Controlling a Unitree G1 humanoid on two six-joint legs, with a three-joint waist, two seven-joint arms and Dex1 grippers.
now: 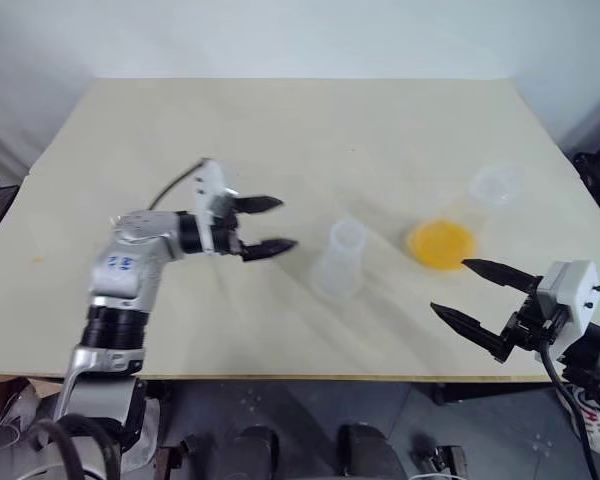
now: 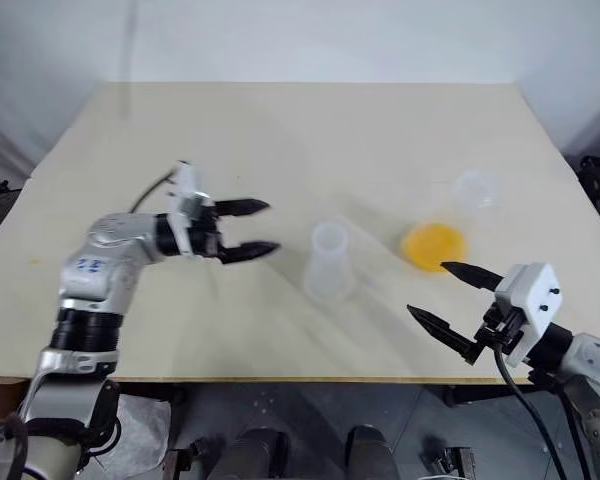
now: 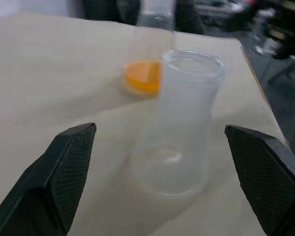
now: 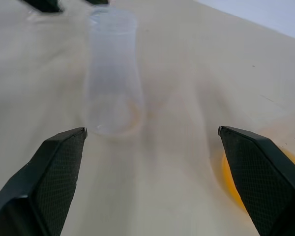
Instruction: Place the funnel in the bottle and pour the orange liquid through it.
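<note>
Nearest the camera, at the lower right of the head view, the right end effector [image 1: 475, 292] is seen with its two black fingers spread wide and nothing between them; it hangs near the front edge of the desk [image 1: 280, 120]. At the left centre of the frame, the left end effector [image 1: 270, 224] is likewise fully spread and empty, aimed toward the bottle [image 1: 340, 262], which stands upright at the centre of the frame, apart from both.

The orange liquid [image 1: 440, 243] is held in a clear flask [image 1: 442, 228] right of centre, just beyond the right end effector.

Neither step is judged to have begun. The main risk is judged to be a knock: the bottle is light and narrow-necked and could be tipped or pushed by a fingertip if it is approached off-centre. The flask could be upset in a reach for it, and liquid spilt on the desk. A clear funnel could also be misjudged and pinched badly at the rim.
</note>
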